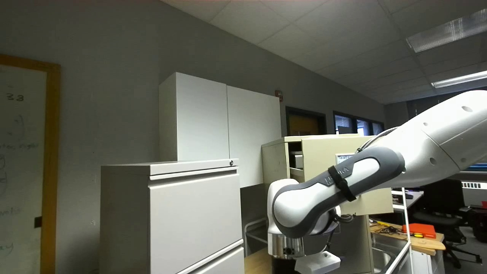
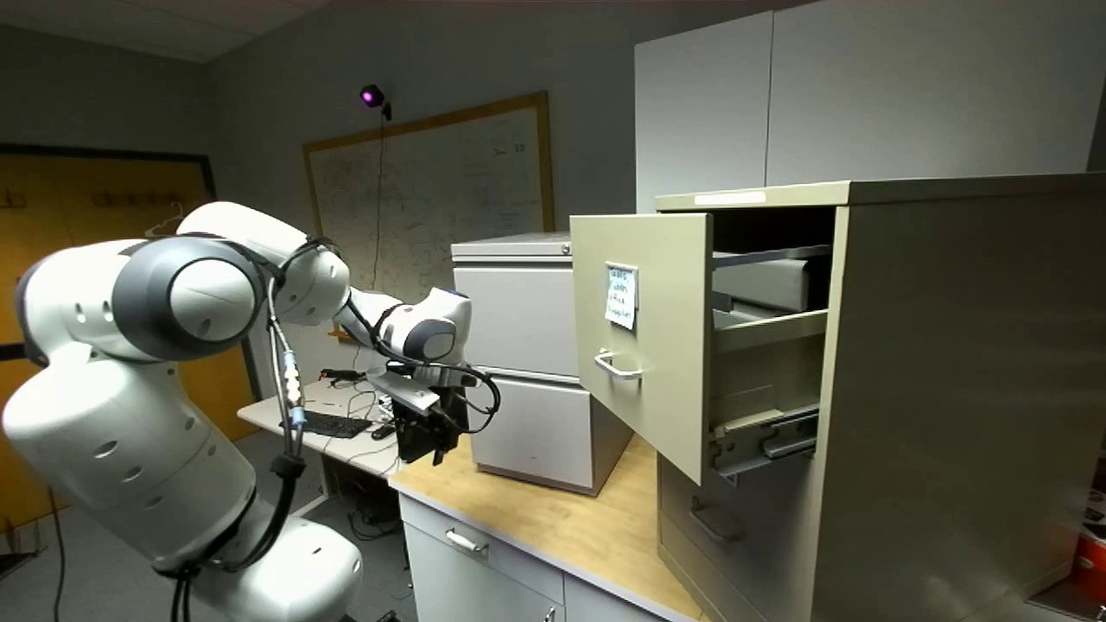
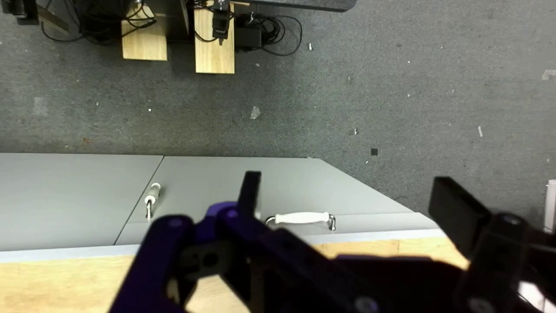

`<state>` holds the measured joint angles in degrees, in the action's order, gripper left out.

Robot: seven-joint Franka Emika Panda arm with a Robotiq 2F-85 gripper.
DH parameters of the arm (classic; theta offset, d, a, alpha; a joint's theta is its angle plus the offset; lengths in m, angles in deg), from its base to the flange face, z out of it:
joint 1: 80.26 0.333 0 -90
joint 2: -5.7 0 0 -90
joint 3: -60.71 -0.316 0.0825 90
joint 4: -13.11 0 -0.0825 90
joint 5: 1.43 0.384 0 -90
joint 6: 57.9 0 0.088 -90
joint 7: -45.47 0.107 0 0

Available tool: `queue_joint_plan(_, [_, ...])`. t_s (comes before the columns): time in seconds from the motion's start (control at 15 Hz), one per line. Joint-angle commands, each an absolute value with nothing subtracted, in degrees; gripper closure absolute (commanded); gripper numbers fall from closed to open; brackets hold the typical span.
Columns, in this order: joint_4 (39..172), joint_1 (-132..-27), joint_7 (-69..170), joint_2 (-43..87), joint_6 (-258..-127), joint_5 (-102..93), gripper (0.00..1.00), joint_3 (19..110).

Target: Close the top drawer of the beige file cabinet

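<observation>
The beige file cabinet (image 2: 950, 389) stands on the right in an exterior view; it also shows behind the arm in an exterior view (image 1: 274, 161). Its top drawer (image 2: 665, 345) is pulled well out, with a pale handle (image 2: 618, 368) and a paper label on its front. The drawer front also shows in an exterior view (image 1: 321, 152), partly hidden by the arm. My gripper (image 2: 423, 451) points down near the counter's front edge, apart from the drawer and off to its side. In the wrist view my gripper (image 3: 349, 182) is open with nothing between its fingers; the top drawer is out of that view.
A pale grey cabinet (image 2: 518, 320) stands on the wooden counter (image 2: 553, 510) behind my gripper. A white cupboard (image 2: 704, 121) hangs on the wall. Below the counter edge is a grey drawer with a white handle (image 3: 302, 218). A desk (image 2: 346, 406) stands farther back.
</observation>
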<state>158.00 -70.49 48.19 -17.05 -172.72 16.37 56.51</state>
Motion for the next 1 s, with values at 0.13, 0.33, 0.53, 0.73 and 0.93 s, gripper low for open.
queue_joint_plan(0.13, [158.6, -74.4, 55.9, -21.2, -176.4, 7.7, 0.20, 53.4])
queue_joint_plan(0.33, [159.7, -77.1, 61.1, -24.9, -178.7, 1.0, 0.40, 52.1])
queue_joint_plan(0.53, [161.4, -80.0, 66.2, -29.7, -179.3, -5.5, 0.64, 50.9])
queue_joint_plan(0.73, [163.6, -83.1, 71.0, -35.2, -180.0, -10.1, 0.88, 50.0])
queue_joint_plan(0.93, [166.2, -86.0, 73.9, -41.9, -180.6, -12.7, 1.00, 50.0])
